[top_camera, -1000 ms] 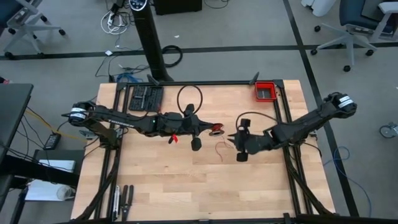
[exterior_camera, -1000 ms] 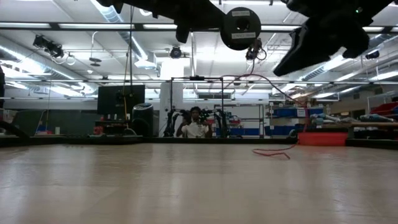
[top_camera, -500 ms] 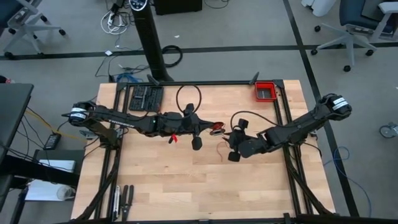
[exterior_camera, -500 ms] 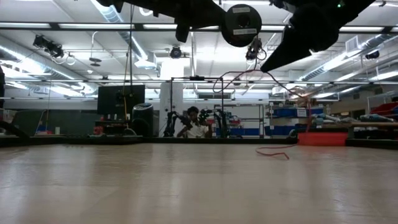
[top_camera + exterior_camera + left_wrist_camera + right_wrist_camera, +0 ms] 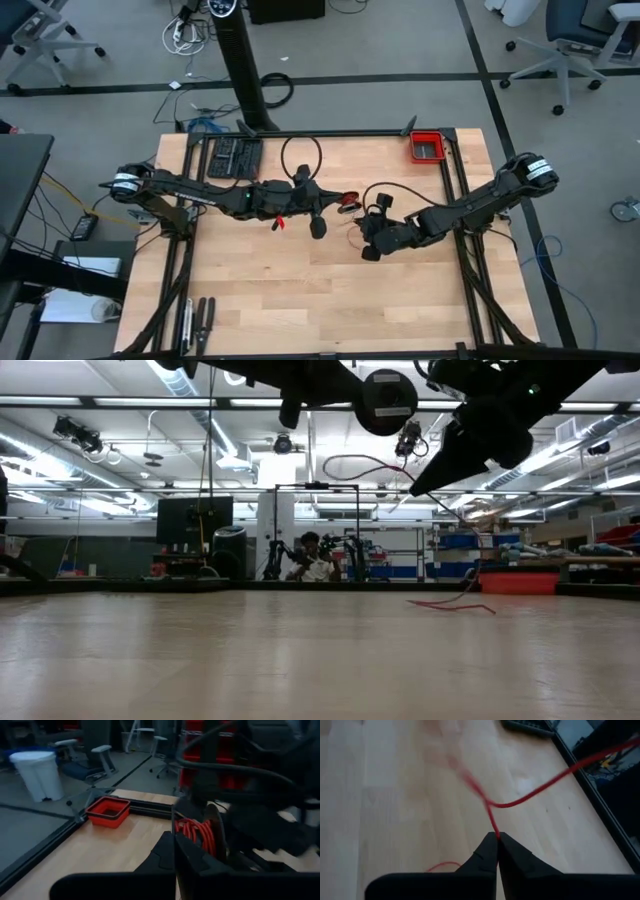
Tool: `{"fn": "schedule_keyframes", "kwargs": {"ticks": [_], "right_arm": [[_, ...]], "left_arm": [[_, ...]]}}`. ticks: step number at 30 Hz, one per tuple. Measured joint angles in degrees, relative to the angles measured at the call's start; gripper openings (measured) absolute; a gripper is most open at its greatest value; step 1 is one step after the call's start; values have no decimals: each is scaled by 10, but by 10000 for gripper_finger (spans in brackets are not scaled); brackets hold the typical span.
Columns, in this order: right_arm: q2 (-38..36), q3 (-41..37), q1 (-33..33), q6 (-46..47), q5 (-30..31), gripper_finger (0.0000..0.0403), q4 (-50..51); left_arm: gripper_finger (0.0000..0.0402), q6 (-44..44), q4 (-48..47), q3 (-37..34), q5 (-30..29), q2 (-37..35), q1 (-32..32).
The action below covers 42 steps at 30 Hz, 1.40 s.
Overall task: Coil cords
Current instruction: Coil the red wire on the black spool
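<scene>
High view: right gripper (image 5: 365, 238) has slid in toward the left gripper (image 5: 345, 203) above mid-surface (image 5: 300, 290); the spool (image 5: 347, 202) sits between them.
Low view: red cord (image 5: 455, 603) now arcs up from the surface to the right gripper, its tail trailing on the wood.
Left wrist view: left gripper clamped tight on the spool, red coils wound on it.
Right wrist view: jaws just snapped together, pinching the cord at the tips — ready, I'd judge, for another wrap.

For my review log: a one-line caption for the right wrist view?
Right gripper, jaws shut, pinches the red cord above the wooden table.
</scene>
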State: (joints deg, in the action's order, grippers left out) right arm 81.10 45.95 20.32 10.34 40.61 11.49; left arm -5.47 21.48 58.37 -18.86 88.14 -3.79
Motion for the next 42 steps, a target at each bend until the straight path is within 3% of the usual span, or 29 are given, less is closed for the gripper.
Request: {"fn": "schedule_keyframes", "kwargs": {"ticks": [10, 15, 20, 35, 42], "right_arm": [[49, 6, -13, -41, -91, 1, -133], [84, 57, -10, -81, -159, 1, -131], [115, 108, 3, -91, -179, 1, -96], [121, 141, 31, -104, -201, 1, -82], [121, 141, 43, -101, -225, 29, -79]], "left_arm": [[0, -95, 20, 0, -133, 3, 0], [0, -96, 20, 0, -208, 4, 1], [0, -82, 51, 0, -263, 4, 14], [0, -83, 141, 0, -306, 4, 53], [0, -83, 151, 0, -305, 4, 68]]}}
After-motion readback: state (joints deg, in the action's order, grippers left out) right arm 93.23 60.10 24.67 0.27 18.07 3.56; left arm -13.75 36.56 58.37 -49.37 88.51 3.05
